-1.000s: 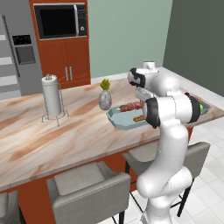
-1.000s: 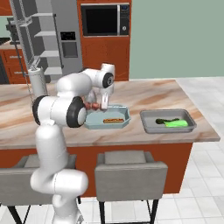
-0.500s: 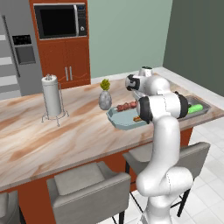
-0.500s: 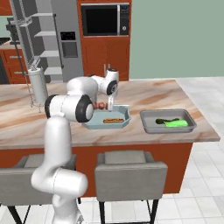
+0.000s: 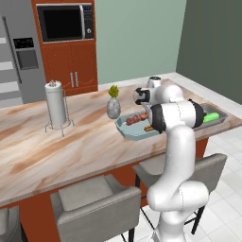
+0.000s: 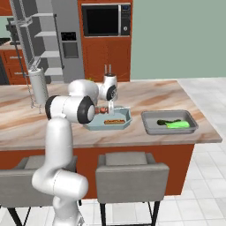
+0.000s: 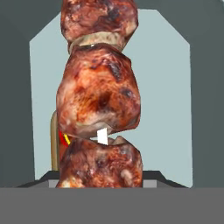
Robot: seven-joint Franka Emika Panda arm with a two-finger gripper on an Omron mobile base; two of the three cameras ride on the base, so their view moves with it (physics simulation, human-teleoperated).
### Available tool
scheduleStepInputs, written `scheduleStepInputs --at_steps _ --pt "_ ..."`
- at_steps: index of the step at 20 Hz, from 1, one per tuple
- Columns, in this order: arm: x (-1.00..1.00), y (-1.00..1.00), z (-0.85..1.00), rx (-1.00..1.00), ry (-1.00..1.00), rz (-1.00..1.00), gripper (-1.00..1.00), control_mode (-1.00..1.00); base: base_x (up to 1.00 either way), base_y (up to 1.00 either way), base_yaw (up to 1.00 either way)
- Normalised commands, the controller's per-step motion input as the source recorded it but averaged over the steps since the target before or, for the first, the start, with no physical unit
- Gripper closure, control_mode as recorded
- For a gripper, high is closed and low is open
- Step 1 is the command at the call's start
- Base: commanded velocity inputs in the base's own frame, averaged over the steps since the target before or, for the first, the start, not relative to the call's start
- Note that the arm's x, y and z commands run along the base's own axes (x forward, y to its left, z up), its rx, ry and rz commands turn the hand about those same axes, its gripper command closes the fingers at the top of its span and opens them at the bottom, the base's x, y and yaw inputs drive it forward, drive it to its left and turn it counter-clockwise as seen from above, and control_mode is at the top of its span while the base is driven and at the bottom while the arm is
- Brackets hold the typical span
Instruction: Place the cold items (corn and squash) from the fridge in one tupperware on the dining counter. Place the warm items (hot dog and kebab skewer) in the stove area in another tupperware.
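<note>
Holding the kebab skewer (image 7: pixel 98 100) clamped in the pincer (image 6: pixel 110 106), directly over the octagonal tupperware (image 6: pixel 126 120) below. Hot dog (image 6: pixel 114 121) lies beneath; risk: releasing off-centre drops skewer across rim onto tabletop (image 6: pixel 145 92).

Arm bent fwd, pincer (image 6: pixel 110 105) pointing down, gripping.

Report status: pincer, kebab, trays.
Pincer shut on kebab skewer, hanging over the octagonal tray. Hot dog already in that tray; squash in the grey rectangular tray. Nothing blocking the drop.
</note>
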Motion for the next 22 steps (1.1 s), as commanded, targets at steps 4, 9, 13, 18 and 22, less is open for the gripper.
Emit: scheduleStepInputs --at_steps 4,9,13,18,22 --pt "0.10 0.04 -0.45 -0.08 0.00 0.00 1.00 -1.00 0.00 0.00 0.00" --pt "0.21 0.00 -0.11 -0.01 0.00 0.00 1.00 -1.00 0.00 0.00 0.00" --pt "0.26 0.00 0.00 0.00 0.00 0.03 1.00 -1.00 0.00 0.00 0.00" --pt "0.26 0.00 0.00 0.02 0.00 0.06 1.00 -1.00 0.00 0.00 0.00" --pt "0.13 -0.01 -0.03 0.02 0.01 0.08 1.00 -1.00 0.00 0.00 0.00"
